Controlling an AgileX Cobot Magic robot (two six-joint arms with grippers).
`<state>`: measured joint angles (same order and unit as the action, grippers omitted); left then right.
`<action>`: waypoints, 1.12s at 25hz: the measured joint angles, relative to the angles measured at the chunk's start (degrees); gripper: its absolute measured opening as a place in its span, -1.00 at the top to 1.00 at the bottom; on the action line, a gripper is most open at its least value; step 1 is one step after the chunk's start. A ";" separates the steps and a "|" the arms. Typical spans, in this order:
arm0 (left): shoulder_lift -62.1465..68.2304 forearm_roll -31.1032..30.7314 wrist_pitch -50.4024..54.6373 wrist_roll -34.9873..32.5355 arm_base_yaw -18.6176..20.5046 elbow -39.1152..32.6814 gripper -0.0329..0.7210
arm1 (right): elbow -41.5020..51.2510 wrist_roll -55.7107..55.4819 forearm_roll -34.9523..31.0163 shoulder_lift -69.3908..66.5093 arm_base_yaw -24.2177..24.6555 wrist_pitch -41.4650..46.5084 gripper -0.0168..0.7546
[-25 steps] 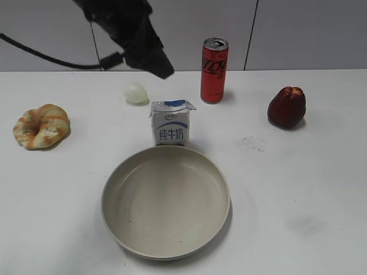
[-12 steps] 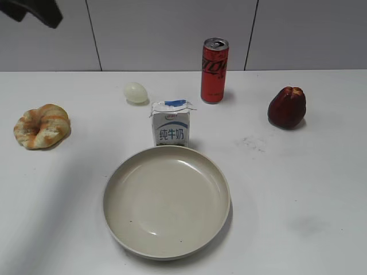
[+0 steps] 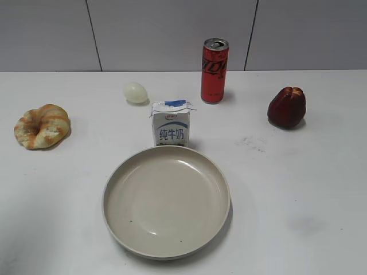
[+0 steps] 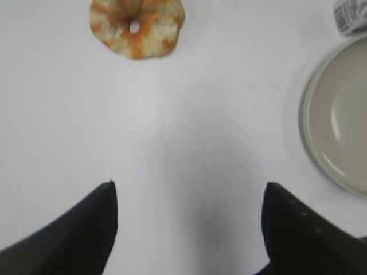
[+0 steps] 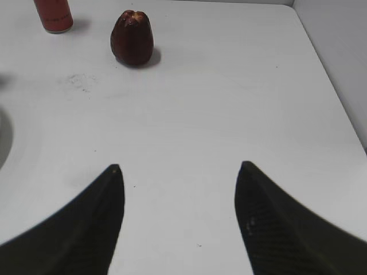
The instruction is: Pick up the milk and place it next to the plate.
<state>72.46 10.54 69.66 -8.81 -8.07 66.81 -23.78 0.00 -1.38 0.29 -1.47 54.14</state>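
Note:
The milk, a small white carton with a blue top, stands upright just behind the plate, a large beige dish, close to its far rim. In the left wrist view a corner of the milk and the plate's rim show at the right edge. My left gripper is open and empty above bare table, left of the plate. My right gripper is open and empty above bare table, right of the plate. Neither gripper shows in the exterior view.
A tall red soda can stands behind the milk. A dark red fruit sits at the right. A pale egg-like object and a bread ring lie at the left. The table's right edge meets a wall.
The left arm has drawn back from above the milk toward the upper left and has left the exterior view. The milk and plate have not moved.

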 joint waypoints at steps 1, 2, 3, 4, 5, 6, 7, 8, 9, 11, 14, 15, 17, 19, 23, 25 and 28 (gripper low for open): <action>-3.07 -0.07 0.00 0.26 0.00 -2.80 -0.65 | 0.00 0.00 0.00 0.00 0.00 0.00 -0.25; -5.58 -0.14 0.00 0.83 0.00 -6.07 -0.65 | 0.00 0.00 0.00 0.00 0.00 0.00 -0.25; -8.66 -0.14 0.00 1.28 0.00 -9.25 -0.66 | 0.00 0.00 0.00 0.00 0.00 0.00 -0.25; -11.76 -0.20 -0.06 1.54 0.00 -11.83 -0.68 | 0.00 0.00 0.00 0.00 0.00 0.00 -0.25; -14.97 -0.33 -0.16 1.72 0.00 -14.77 -0.71 | 0.00 0.00 0.00 0.00 0.00 0.00 -0.25; -17.66 -0.52 -0.34 2.08 0.00 -17.52 -0.73 | 0.00 0.00 0.00 0.00 0.00 0.00 -0.25; -20.94 -0.82 -0.41 2.41 0.00 -20.22 -0.73 | 0.00 0.00 0.00 0.00 0.00 0.00 -0.25; -24.20 -1.19 -0.41 2.64 0.00 -22.34 -0.74 | 0.00 0.00 0.00 0.00 0.00 0.00 -0.25; -27.55 -1.68 -0.35 3.07 0.00 -24.78 -0.75 | 0.00 0.00 0.00 0.00 0.00 0.00 -0.25; -33.98 -3.10 -0.42 5.15 0.00 -28.80 -0.75 | 0.00 0.00 0.00 0.00 0.00 0.00 -0.25; -44.12 -4.47 -0.35 6.41 0.00 -33.77 -0.75 | 0.00 0.00 0.00 0.00 0.00 0.00 -0.25; -47.52 -4.82 -0.35 6.55 0.00 -34.68 -0.75 | 0.00 0.00 0.00 0.00 0.00 0.00 -0.25; -53.37 -5.39 -0.67 6.84 0.00 -35.91 -0.73 | 0.00 0.00 0.00 0.00 0.00 0.00 -0.25; -58.87 -6.76 -1.79 6.88 0.00 -36.24 -0.71 | 0.00 0.00 0.00 0.00 0.00 0.00 -0.25; -66.28 -8.81 -5.79 6.91 0.00 -37.92 -0.68 | 0.00 0.00 0.00 0.00 0.00 0.00 -0.25; -67.57 -8.62 -6.53 6.85 0.00 -38.61 -0.67 | 0.00 0.00 0.00 0.00 0.00 0.00 -0.25; -67.75 -8.62 -7.34 6.85 0.00 -38.82 -0.65 | 0.00 0.00 0.00 0.00 0.00 0.00 -0.25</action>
<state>4.71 1.92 62.32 -1.96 -8.07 28.00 -23.78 0.00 -1.38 0.29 -1.47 54.14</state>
